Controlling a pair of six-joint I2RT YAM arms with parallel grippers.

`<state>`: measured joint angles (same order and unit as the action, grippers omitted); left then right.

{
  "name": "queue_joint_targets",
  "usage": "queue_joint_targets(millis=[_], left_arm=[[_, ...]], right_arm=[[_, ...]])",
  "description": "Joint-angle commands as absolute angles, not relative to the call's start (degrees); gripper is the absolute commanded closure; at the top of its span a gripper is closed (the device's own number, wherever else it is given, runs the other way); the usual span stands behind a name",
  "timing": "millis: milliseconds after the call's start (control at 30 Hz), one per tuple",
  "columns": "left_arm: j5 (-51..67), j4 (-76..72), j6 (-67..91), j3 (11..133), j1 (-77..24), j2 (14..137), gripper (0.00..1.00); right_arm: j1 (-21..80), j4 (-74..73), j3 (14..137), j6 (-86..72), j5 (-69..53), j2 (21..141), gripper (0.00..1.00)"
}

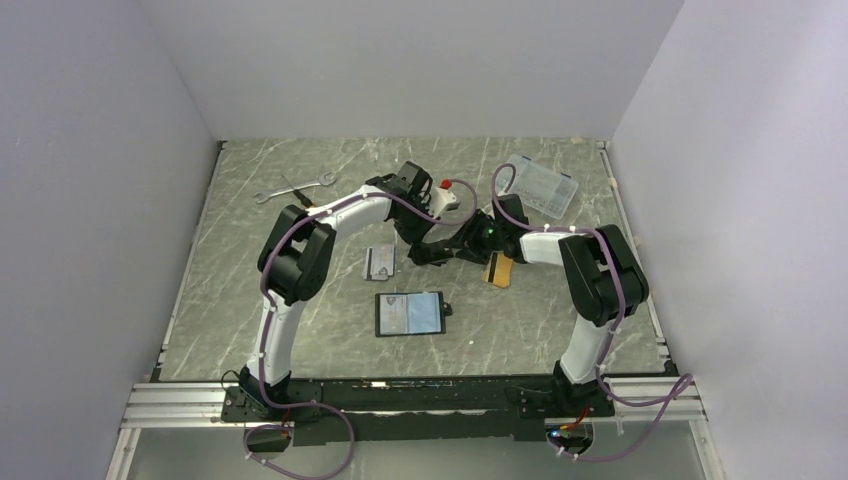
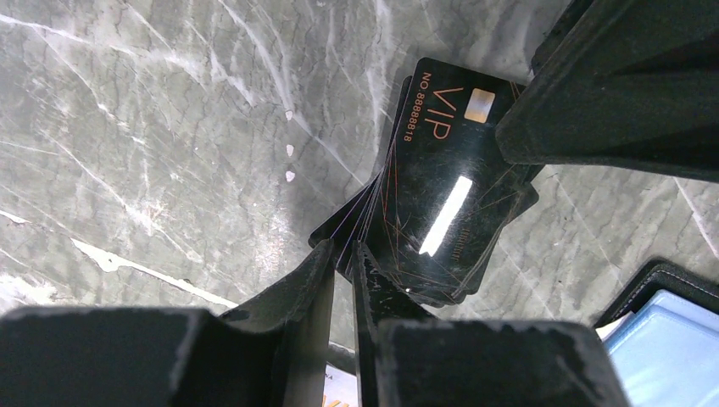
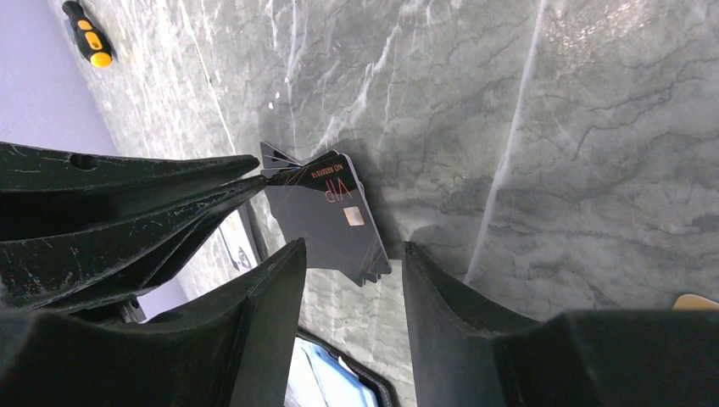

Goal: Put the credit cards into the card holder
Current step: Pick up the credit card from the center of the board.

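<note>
A fanned stack of black credit cards (image 2: 449, 186) with orange "VIP" lettering is pinched at one corner by my left gripper (image 2: 343, 254), above the marble table. In the right wrist view the same cards (image 3: 326, 216) hang from the left fingers (image 3: 169, 195). My right gripper (image 3: 354, 248) is open, its jaws either side of the stack's lower corner without closing on it. Both grippers meet mid-table (image 1: 440, 248). The card holder (image 1: 409, 313) lies open and flat nearer the arm bases, pale blue inside. An orange-tan card (image 1: 499, 270) lies under the right forearm.
Another card (image 1: 380, 262) lies left of the grippers. A wrench (image 1: 292, 188) and a screwdriver (image 3: 89, 34) are at the back left, a clear plastic box (image 1: 543, 185) at the back right, and a white object with a red knob (image 1: 450, 195) behind the grippers.
</note>
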<state>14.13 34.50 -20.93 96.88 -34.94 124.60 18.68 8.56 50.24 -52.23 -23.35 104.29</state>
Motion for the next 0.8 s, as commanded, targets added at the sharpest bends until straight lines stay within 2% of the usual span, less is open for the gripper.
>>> queue_joint_targets(millis=[0, 567, 767], left_arm=[[14.8, 34.2, -22.0, 96.1, -35.6, 122.2, 0.81], [9.6, 30.8, -22.6, 88.7, -38.3, 121.3, 0.83], [9.5, 30.2, -21.9, 87.2, -38.5, 121.0, 0.83]], right_arm=[[19.1, 8.9, 50.2, -52.7, -23.2, 105.7, 0.52], [19.6, 12.8, 48.7, -56.6, -23.8, 107.0, 0.56], [19.6, 15.8, 46.9, -58.8, -24.6, 105.6, 0.65]])
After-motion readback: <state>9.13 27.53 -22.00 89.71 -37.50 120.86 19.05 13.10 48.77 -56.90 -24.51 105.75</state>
